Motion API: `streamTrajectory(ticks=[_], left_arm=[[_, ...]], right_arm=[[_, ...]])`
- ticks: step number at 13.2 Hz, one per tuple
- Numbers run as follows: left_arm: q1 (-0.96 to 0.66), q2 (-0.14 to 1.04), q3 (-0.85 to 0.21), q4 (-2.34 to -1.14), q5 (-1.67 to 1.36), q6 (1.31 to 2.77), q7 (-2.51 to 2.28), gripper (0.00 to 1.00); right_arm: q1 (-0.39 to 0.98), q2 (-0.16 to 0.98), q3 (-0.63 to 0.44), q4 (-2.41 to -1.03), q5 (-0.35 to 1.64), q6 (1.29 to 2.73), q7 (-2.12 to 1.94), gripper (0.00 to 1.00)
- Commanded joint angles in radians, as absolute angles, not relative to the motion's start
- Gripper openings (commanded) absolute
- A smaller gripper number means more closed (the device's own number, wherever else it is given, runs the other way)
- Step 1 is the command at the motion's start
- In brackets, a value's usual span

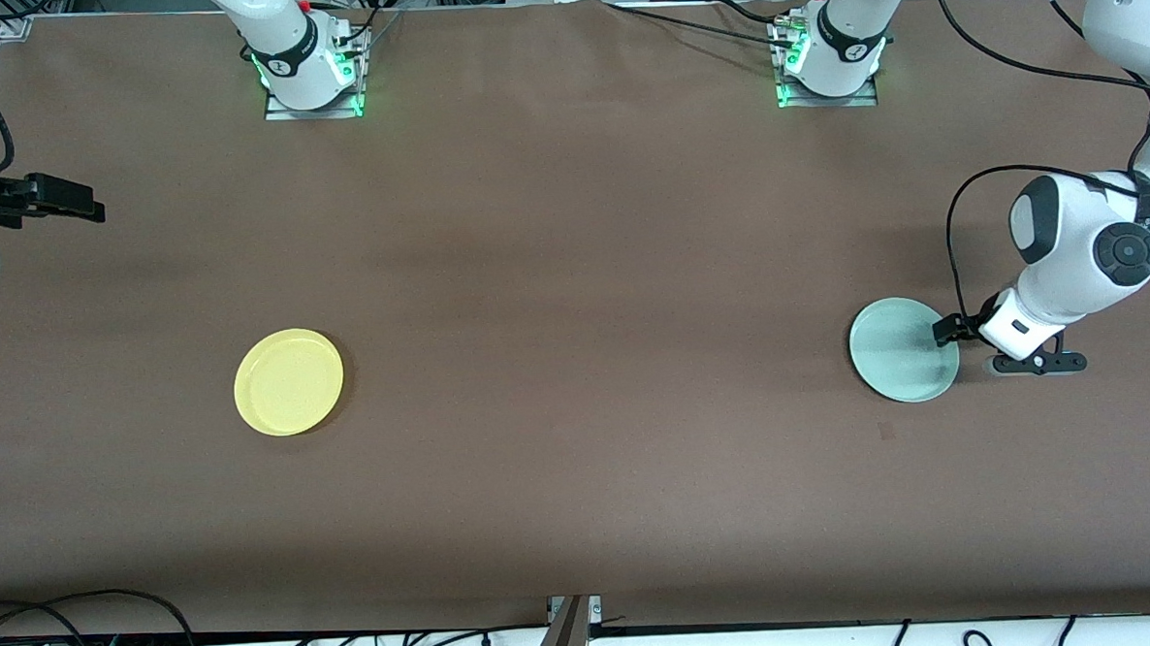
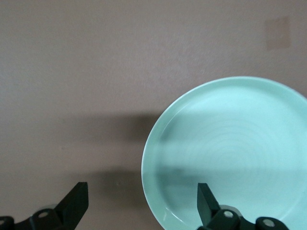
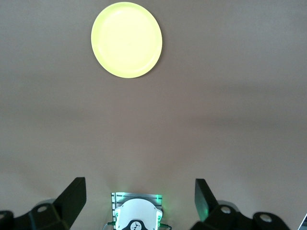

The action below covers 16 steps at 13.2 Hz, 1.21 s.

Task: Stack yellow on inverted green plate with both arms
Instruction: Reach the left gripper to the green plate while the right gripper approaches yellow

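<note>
Brown bench (image 1: 572, 265). Yellow plate (image 1: 288, 381) flat on bench, toward right arm's end, rim up. Green plate (image 1: 904, 349) flat toward left arm's end, hollow side up. Plates well apart, about equally near front camera. Left tool (image 1: 946, 329) low at green plate's edge on side toward left arm's end, fingers spread. Right tool (image 1: 65, 202) at view's edge, over right arm's end of bench, well apart from yellow plate. Cables (image 1: 113, 644) along bench's near edge.

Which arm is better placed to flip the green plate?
Left: the left gripper is open at the rim of the green plate; the right gripper waits high at its table end.
</note>
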<state>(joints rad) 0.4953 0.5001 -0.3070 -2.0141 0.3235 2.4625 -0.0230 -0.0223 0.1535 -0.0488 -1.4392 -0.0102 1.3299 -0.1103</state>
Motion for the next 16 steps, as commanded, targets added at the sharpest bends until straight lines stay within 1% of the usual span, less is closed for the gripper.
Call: streamTrajectory(ticks=[1,3,4,5,6,7,8,9,11,14,15,16], left_arm=[[0.509,0.540,-0.316,-2.014,0.356,2.488,-0.021,1.00],[0.509,0.546,-0.316,-2.016,0.356,2.496,-0.020,1.00],[0.509,0.548,-0.316,-2.016,0.357,2.496,-0.020,0.86],[0.509,0.555,-0.316,-2.016,0.357,2.496,-0.017,0.63],[0.509,0.561,-0.316,-2.016,0.357,2.494,-0.015,0.43],[0.509,0.566,-0.316,-2.016,0.357,2.494,-0.014,0.26],[0.509,0.568,-0.316,-2.016,0.357,2.491,-0.012,0.16],[0.509,0.566,-0.316,-2.014,0.357,2.485,-0.011,0.00],[0.506,0.557,-0.318,-2.007,0.357,2.470,-0.009,0.00],[0.485,0.513,-0.333,-1.985,0.357,2.390,-0.011,0.00],[0.463,0.503,-0.339,-1.959,0.357,2.343,-0.011,0.00],[0.440,0.502,-0.356,-1.906,0.357,2.259,-0.012,0.00]], right_arm=[[-0.032,0.192,-0.049,-1.419,-0.026,1.327,-0.121,1.00],[-0.066,0.242,-0.052,-1.419,-0.015,1.338,-0.127,1.00],[-0.077,0.268,-0.052,-1.419,-0.018,1.351,-0.129,1.00],[-0.077,0.293,-0.052,-1.419,-0.032,1.367,-0.130,1.00],[-0.078,0.313,-0.052,-1.423,-0.040,1.393,-0.130,1.00],[-0.081,0.328,-0.052,-1.436,-0.035,1.411,-0.130,1.00],[-0.081,0.351,-0.052,-1.440,-0.032,1.439,-0.130,1.00],[-0.081,0.383,-0.052,-1.450,-0.034,1.491,-0.132,1.00],[-0.080,0.458,-0.052,-1.494,-0.028,1.615,-0.130,1.00],[-0.080,0.472,-0.052,-1.607,-0.014,1.789,-0.130,1.00],[-0.080,0.472,-0.051,-1.641,-0.014,1.843,-0.129,1.00],[-0.078,0.472,-0.051,-1.672,-0.012,1.886,-0.129,1.00]])
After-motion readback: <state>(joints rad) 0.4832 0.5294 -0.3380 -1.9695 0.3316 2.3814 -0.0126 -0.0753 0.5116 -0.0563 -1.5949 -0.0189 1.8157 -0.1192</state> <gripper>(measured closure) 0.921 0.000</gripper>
